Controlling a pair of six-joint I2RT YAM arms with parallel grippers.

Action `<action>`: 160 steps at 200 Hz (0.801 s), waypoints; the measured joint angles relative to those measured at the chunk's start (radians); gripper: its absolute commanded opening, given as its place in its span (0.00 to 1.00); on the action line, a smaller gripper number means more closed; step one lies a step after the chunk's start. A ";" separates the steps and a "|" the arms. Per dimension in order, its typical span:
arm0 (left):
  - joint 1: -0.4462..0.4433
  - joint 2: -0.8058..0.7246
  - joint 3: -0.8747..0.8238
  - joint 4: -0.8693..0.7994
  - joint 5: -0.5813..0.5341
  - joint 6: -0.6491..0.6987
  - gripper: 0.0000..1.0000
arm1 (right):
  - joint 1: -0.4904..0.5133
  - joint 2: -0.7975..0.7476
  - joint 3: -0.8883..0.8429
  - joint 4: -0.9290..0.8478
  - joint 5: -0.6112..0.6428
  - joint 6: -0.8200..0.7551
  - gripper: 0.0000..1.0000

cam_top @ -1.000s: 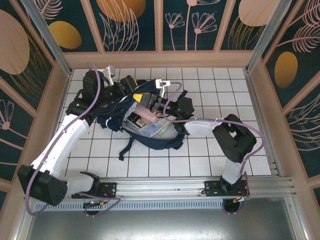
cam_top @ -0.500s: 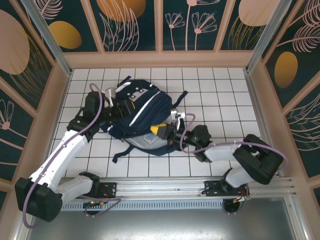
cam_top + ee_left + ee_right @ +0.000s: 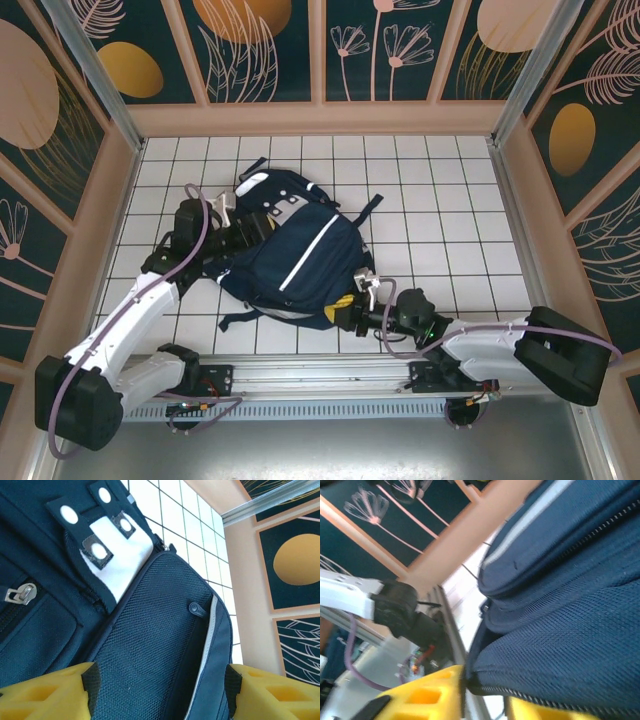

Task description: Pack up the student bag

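Around student bag (image 3: pixel 296 262), seemingly, right gripper (image 3: pixel 342 307)

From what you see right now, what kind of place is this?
Probably a robot test cell: a gridded table walled by patterned panels, two arms bolted to a rail, a bag between.

No word, brand, number or sign can be read in any view. The student bag (image 3: pixel 300 255) bears plain white stripes and a pale patch (image 3: pixel 125 562) with dark tabs and white dots, none of it lettered. Its metal zip pull (image 3: pixel 20 594) shows no legible mark. The wall panels (image 3: pixel 250 50) at the far side carry leaf and circle designs, not writing.
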 measured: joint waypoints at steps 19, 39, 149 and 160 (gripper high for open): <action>-0.002 -0.001 -0.013 0.000 0.000 0.000 0.67 | 0.005 -0.001 0.003 -0.087 0.060 -0.002 0.35; -0.021 -0.001 -0.014 -0.006 -0.013 0.005 0.67 | 0.010 -0.010 0.023 -0.202 0.124 0.004 0.33; -0.414 0.027 -0.092 -0.065 -0.232 -0.063 0.71 | 0.069 -0.067 -0.047 -0.130 0.266 0.042 0.00; -0.415 -0.040 -0.140 -0.046 -0.230 -0.097 0.70 | 0.072 -0.083 -0.048 -0.109 0.266 0.037 0.00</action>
